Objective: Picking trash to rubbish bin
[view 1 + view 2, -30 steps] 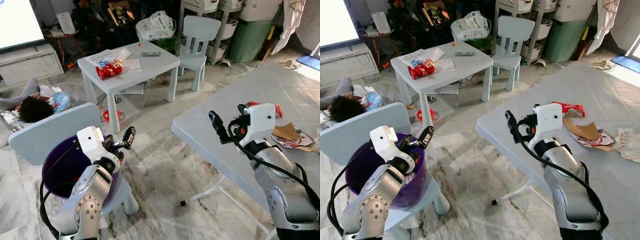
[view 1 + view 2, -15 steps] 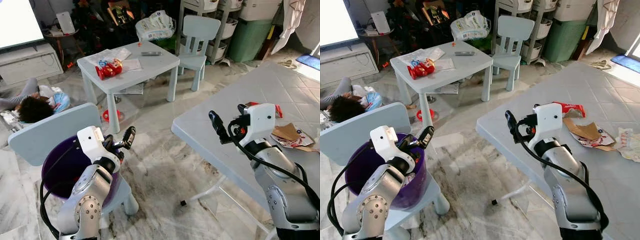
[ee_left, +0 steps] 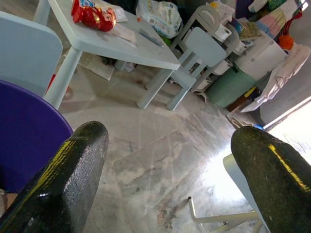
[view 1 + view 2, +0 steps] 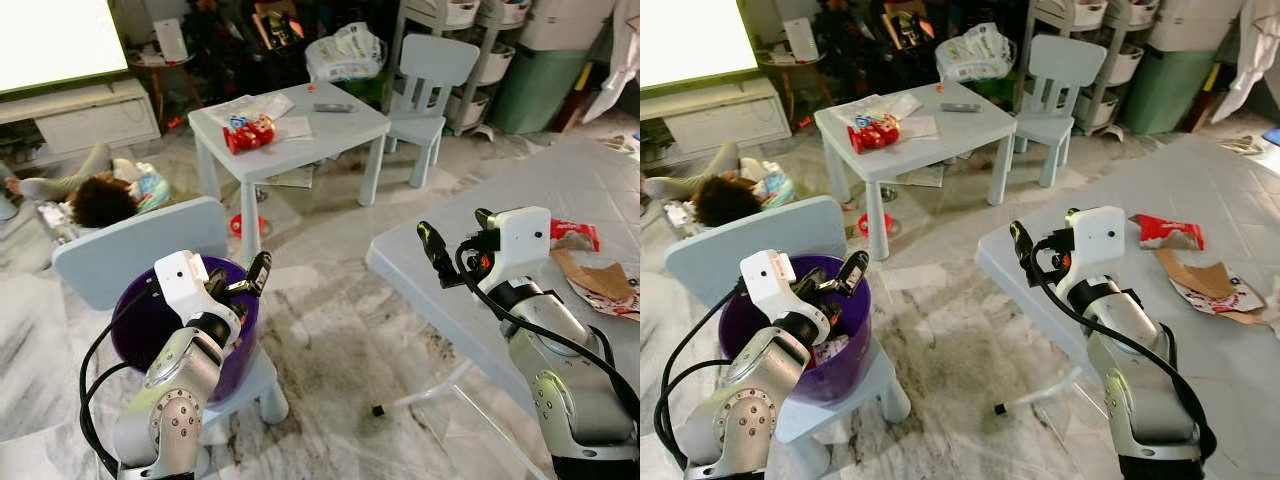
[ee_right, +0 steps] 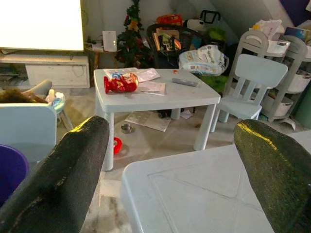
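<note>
A purple bin (image 4: 735, 320) stands on the seat of a pale blue chair (image 4: 760, 240) at the near left, and inside it, against its right wall, lie a few scraps of trash (image 4: 830, 348) in white and red. The left gripper (image 4: 845, 272) hangs over the bin's right rim with its two black fingers spread apart and nothing between them. The right gripper (image 4: 452, 245) is held above the near left corner of the big grey table (image 4: 1220, 370), its fingers likewise wide apart and empty. On that table's far right side lies more trash: a red wrapper (image 4: 1168, 231), a piece of brown cardboard (image 4: 1200, 273) and some printed paper (image 4: 1230, 298) under it. Farther off stands a small white table (image 4: 930, 125) carrying a red packet (image 4: 872, 133), papers and a remote. A small chair (image 4: 1055, 75) sits beside it. A person (image 4: 715, 195) lies on the floor at the far left.
</note>
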